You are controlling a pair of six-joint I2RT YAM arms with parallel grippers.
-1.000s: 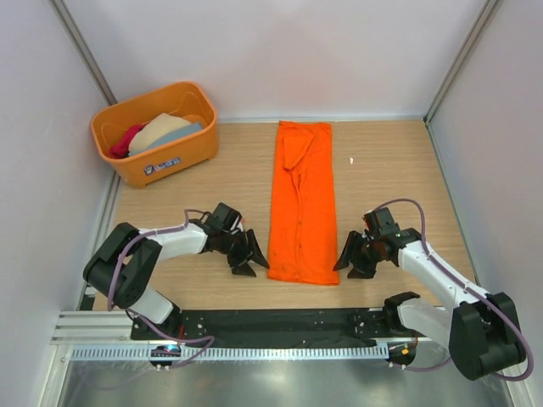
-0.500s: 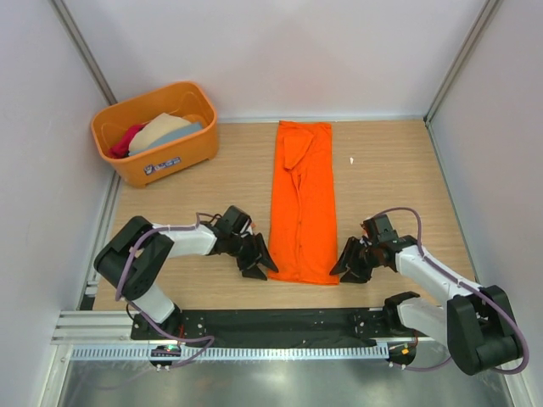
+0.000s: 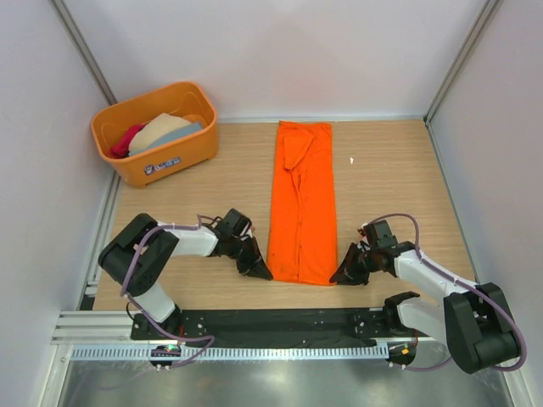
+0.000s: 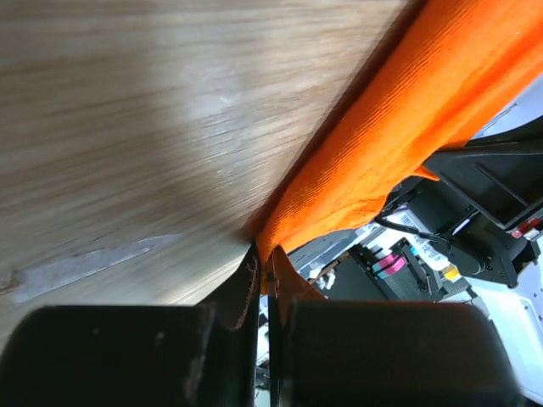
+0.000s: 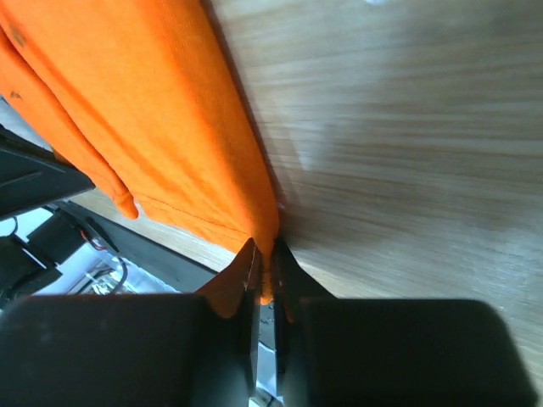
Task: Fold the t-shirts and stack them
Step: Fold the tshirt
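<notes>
A bright orange t-shirt (image 3: pixel 302 199) lies folded into a long narrow strip down the middle of the wooden table. My left gripper (image 3: pixel 264 273) is shut on its near left corner, and the left wrist view shows the orange cloth (image 4: pixel 399 136) pinched between the jaws of the left gripper (image 4: pixel 267 271). My right gripper (image 3: pixel 338 277) is shut on the near right corner. In the right wrist view the orange hem (image 5: pixel 182 136) is clamped in the right gripper (image 5: pixel 269 271). More t-shirts, crimson-pink (image 3: pixel 125 138), beige (image 3: pixel 159 127) and grey-blue (image 3: pixel 188 129), lie heaped in the tub.
An orange plastic tub (image 3: pixel 170 161) with a label stands at the far left of the table. A small white scrap (image 3: pixel 352 159) lies to the right of the orange strip. Grey walls with metal posts close in both sides and the back.
Both grippers slid inward to the near corners of the orange t-shirt and shut on the cloth. One second ago they stood open beside it.
</notes>
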